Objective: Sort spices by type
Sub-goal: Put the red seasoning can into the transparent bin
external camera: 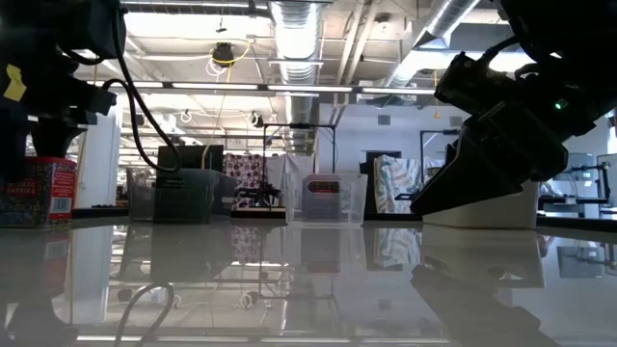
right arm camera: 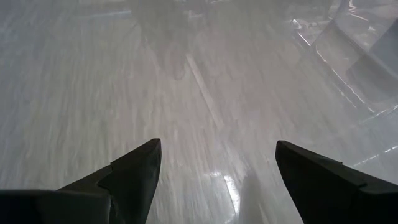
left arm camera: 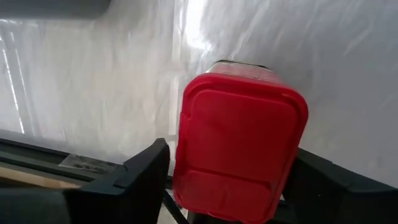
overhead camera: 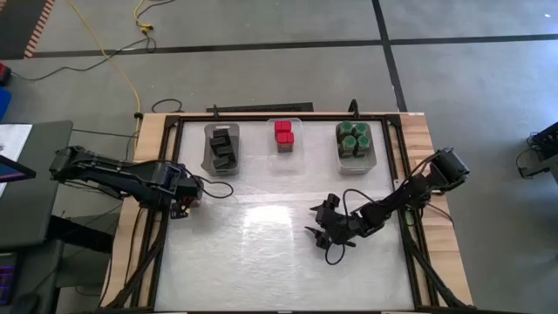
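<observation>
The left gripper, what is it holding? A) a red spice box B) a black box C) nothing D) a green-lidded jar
A: in the left wrist view the left gripper has its two dark fingers on either side of a red spice box.

Red box [left arm camera: 239, 155] between dark fingers [left arm camera: 134, 177] of left gripper [overhead camera: 185, 199]; label side patterned red, white, dark in low view. Red boxes [overhead camera: 283, 133] in clear middle bin [overhead camera: 284, 160]. Black boxes [overhead camera: 223, 146] in grey bin [overhead camera: 210, 164]. Green-lidded jars [overhead camera: 355, 138] in right bin [overhead camera: 356, 166]. Table [overhead camera: 261, 253] glossy white, wood edge, black frame. Right gripper [overhead camera: 324, 234] black. Yellow cable [overhead camera: 122, 65] on grey floor.
</observation>
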